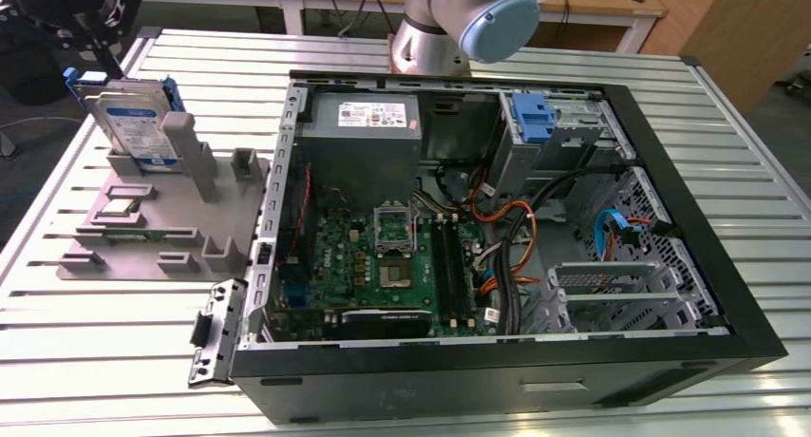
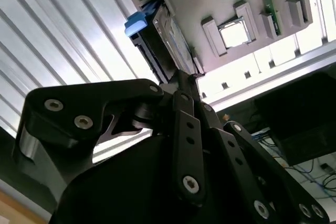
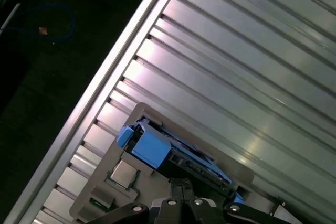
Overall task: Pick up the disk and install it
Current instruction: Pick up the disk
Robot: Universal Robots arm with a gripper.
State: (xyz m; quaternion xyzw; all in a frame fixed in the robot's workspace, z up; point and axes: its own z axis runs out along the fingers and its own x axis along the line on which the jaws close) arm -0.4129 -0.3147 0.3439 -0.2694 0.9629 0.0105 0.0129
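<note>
The disk [image 1: 133, 123] stood on edge in a slot of the grey fixture [image 1: 152, 230]. Its labelled face was turned toward the exterior camera, its long axis was upright, and blue rails ran along its narrow sides. The fixture rested on the slatted table [image 1: 76, 370], at the exterior view's left of the open computer case [image 1: 709, 266] and well apart from the drive bay holding the blue bracket [image 1: 533, 114].

The gripper [image 3: 180, 186] hung directly over the disk's upper edge, pointed down along the long axis. The disk therefore lay just below the jaws and in line with them. Contact with the disk could not be confirmed.

The jaw opening could not be determined from any view, because the black linkage hid the tips. Nothing was visibly lifted: the disk sat fully seated in its slot.
</note>
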